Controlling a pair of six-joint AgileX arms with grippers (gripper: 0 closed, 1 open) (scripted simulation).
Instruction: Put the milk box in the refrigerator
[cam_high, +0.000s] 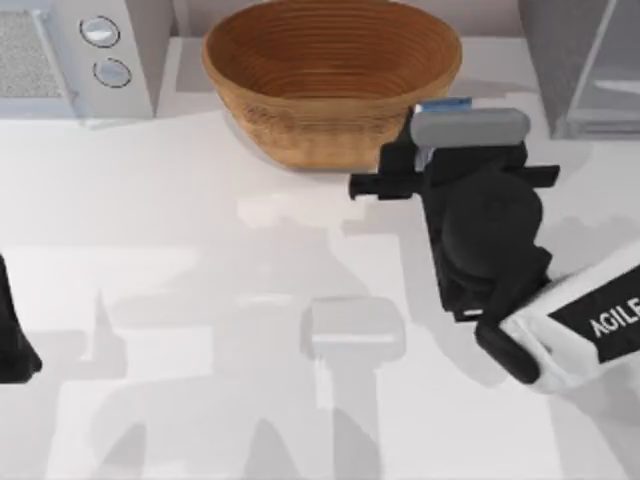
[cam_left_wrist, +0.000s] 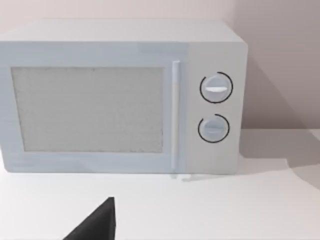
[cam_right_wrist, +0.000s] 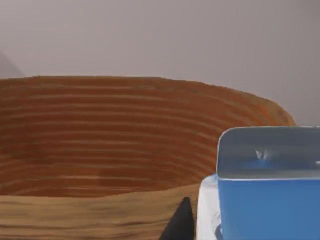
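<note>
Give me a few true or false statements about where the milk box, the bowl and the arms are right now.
1. The milk box sits beside the woven bowl. True.
2. The milk box is inside the refrigerator. False: it is outside, near the bowl.
3. The right claw is over by the milk box. True.
4. The microwave has three knobs. False: two.
5. The left arm reaches into the bowl. False: it sits at the table's left edge.

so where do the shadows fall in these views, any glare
Top view: soft grey arm shadows spread across the table, no harsh glare. Left wrist view: the white appliance casts a faint shadow to its side on the table. Right wrist view: the woven bowl darkens inside; the milk box top shows a small glint.
</note>
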